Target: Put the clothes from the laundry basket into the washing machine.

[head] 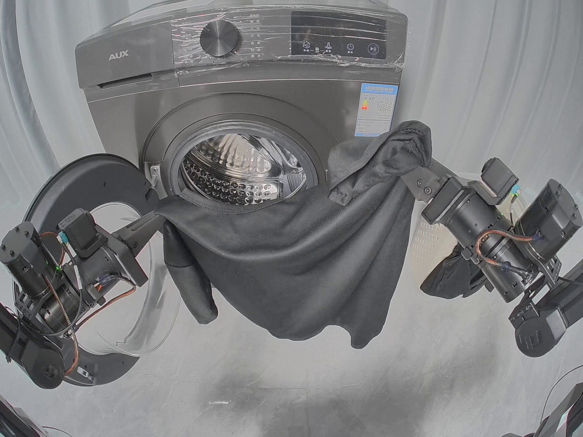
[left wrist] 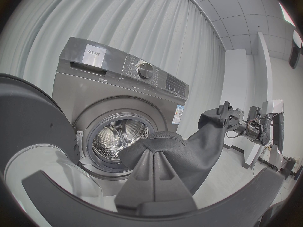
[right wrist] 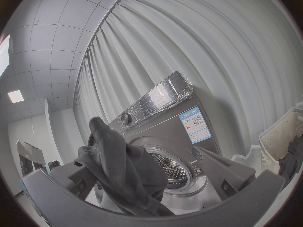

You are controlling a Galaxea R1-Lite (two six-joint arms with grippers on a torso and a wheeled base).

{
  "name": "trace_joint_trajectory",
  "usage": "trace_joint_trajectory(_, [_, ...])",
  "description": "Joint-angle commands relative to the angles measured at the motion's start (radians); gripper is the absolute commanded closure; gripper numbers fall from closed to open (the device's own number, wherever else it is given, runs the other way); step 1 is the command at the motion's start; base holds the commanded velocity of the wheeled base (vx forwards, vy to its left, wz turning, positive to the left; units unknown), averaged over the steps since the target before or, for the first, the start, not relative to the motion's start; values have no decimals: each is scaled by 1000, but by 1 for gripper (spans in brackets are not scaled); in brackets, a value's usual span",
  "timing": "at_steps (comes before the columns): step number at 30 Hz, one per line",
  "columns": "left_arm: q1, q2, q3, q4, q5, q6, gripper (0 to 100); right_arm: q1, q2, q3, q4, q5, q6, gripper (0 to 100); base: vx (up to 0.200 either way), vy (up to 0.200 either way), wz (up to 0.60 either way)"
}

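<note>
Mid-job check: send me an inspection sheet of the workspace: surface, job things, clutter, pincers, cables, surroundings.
Surface: pale glossy floor.
Job's things: dark garment spread before the washing machine, drum open, door swung to the robot's left; laundry basket on the right, dark clothing over its rim.
Clutter: nothing seen.
Pincers: left pincer shut on the garment's edge; right pincer open and higher, garment bunched over one finger.
Cables: orange wires looped on both wrists.
Surroundings: pleated grey curtain behind the machine.
</note>
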Motion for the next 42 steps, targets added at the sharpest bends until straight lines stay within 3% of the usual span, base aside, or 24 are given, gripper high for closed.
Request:
trace_joint_trajectory(1, [11, 5, -1, -1, 1, 0, 100, -7, -1, -13, 0, 0, 0, 0, 0, 0, 0])
trace_joint_trajectory(28, [6, 10, -1, -2, -1, -1, 100, 10, 6, -5, 0, -1, 1, 0, 0, 0, 0])
trace_joint_trajectory(30, [4, 9, -1, -2, -1, -1, 100, 11, 8, -7, 0, -26, 0, 0, 0, 0, 0])
trace_joint_trajectory(42, [0, 7, -1, -2, -1, -1, 100, 14, 9, -2, 0, -29, 0, 0, 0, 0, 0])
